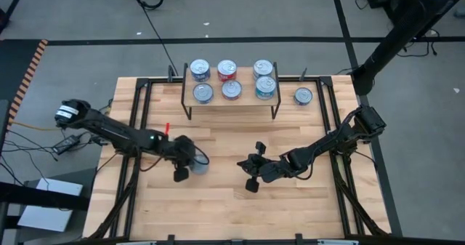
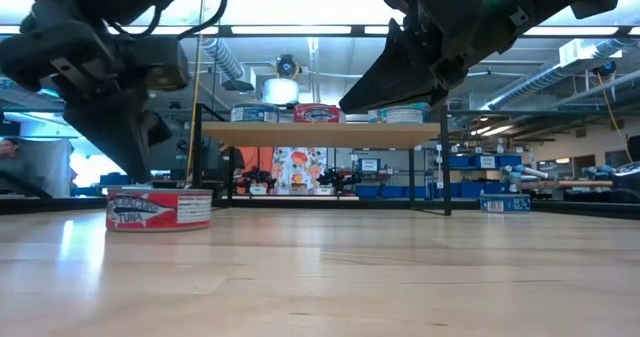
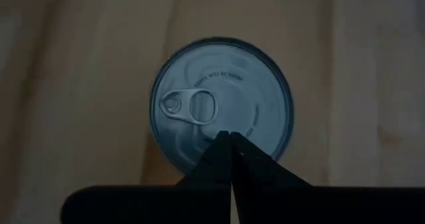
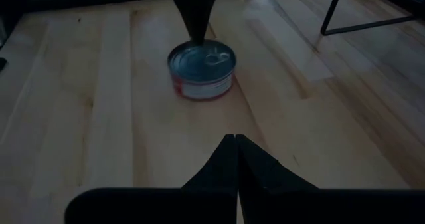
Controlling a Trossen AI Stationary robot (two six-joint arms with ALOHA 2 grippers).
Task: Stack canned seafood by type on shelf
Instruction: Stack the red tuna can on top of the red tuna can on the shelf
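A tin of canned seafood (image 2: 158, 209) with a red label and a pull-tab top (image 3: 222, 104) stands upright on the wooden table, left of centre. My left gripper (image 3: 230, 136) is shut and points steeply down over the tin's top, near its rim (image 4: 197, 43). My right gripper (image 4: 236, 139) is shut and hangs above the table's middle (image 1: 245, 166), facing that tin from the right and touching nothing. Several tins (image 1: 231, 80) sit on the shelf (image 2: 320, 134) at the far side. One more tin (image 1: 303, 96) stands on the table right of the shelf. My left gripper's shut fingertips (image 4: 194, 24) come down from above at the tin's top, close to the rim. I cannot tell whether they touch it or stop just above it. The tin stands flat on the table.
The shelf's thin black legs (image 1: 276, 108) stand on the far half of the table. Black frame rails (image 1: 136, 107) run along the table's left and right sides. The near half of the tabletop (image 1: 225, 209) is bare wood.
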